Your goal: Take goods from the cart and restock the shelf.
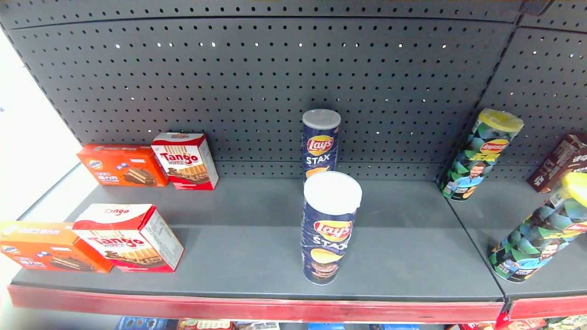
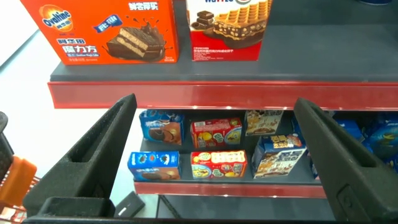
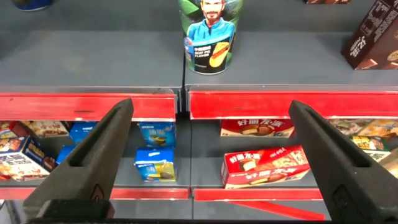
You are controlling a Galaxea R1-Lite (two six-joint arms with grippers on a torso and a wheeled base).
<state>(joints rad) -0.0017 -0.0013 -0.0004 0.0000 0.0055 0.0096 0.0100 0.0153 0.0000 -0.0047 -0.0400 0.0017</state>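
Observation:
On the grey shelf (image 1: 257, 247), two blue chip cans stand in the middle, one in front (image 1: 328, 229) and one at the back (image 1: 320, 144). Wafer boxes (image 1: 133, 238) (image 1: 185, 160) and orange cake boxes (image 1: 43, 247) (image 1: 121, 165) sit at the left. My left gripper (image 2: 214, 102) is open and empty, held in front of the shelf's red front edge (image 2: 217, 94), below an orange cake box (image 2: 109, 31) and a wafer box (image 2: 229, 30). My right gripper (image 3: 211, 104) is open and empty too, before the red edge (image 3: 280, 102) under a green can (image 3: 210, 34).
Green cans (image 1: 479, 153) (image 1: 536, 233) and a dark brown box (image 1: 557, 162) stand on the right shelf section. Lower shelves hold several small boxes (image 2: 214, 163) (image 3: 264, 165). An orange part of a frame (image 2: 15, 180) shows by the left gripper. A pegboard back wall (image 1: 257, 87) closes the shelf.

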